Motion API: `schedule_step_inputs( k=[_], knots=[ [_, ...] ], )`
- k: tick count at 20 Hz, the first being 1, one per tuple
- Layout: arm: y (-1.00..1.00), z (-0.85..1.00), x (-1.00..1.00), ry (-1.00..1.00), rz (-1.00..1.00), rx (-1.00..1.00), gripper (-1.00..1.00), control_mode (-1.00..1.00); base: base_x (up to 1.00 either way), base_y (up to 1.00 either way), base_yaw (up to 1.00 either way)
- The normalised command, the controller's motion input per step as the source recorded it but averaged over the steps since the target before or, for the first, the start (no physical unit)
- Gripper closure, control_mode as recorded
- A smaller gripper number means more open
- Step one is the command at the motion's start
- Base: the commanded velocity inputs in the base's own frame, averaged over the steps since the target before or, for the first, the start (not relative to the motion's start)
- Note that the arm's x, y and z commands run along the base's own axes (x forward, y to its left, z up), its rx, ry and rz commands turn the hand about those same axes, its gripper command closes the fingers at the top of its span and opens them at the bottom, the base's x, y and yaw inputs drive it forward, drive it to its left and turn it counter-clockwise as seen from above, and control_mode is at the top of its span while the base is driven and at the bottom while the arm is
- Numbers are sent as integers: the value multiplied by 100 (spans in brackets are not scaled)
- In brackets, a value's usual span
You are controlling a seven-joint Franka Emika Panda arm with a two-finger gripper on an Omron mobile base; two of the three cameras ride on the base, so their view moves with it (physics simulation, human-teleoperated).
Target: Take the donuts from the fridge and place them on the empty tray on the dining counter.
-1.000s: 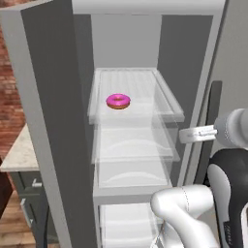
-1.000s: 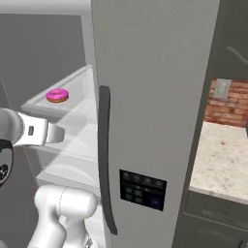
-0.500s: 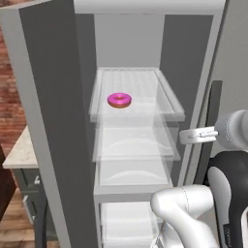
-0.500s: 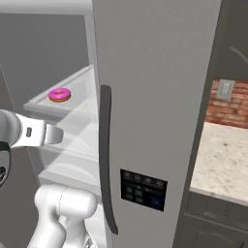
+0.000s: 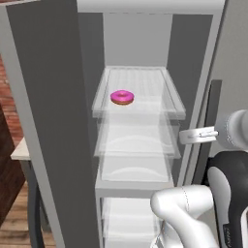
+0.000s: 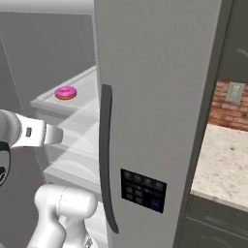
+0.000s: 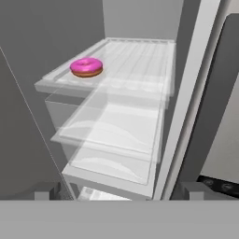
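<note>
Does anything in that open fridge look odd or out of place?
Nothing is spilled, broken or askew. The fridge holds just one pink donut, lying flat near the front left of the top glass shelf; the lower shelves look bare.

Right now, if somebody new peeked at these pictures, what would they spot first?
Probably the small ring donut with bright pink icing, lying alone near the front left of the top clear glass shelf inside the tall light-grey fridge. Next, the white robot arm rising in front of the open fridge, its open gripper pointing at the shelves.
</note>
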Motion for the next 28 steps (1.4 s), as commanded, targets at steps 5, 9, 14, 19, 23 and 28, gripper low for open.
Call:
schedule_step_inputs(
  k=[5, 9, 14, 19, 23, 28],
  knots=[
    [23, -2, 30, 0, 8, -6, -100, -100, 51, 37, 29],
    [52, 0, 68, 4, 6, -12, -100, -100, 0, 0, 0],
    [11, 1, 63, 18, 3, -1, -100, -100, 0, 0, 0],
    [0, 0, 85, 19, 9, 0, -100, -100, 0, 0, 0],
    [7, -1, 86, 11, 6, 0, -100, -100, 0, 0, 0],
    [3, -4, 78, 3, 2, 0, -100, -100, 0, 0, 0]
  ],
)
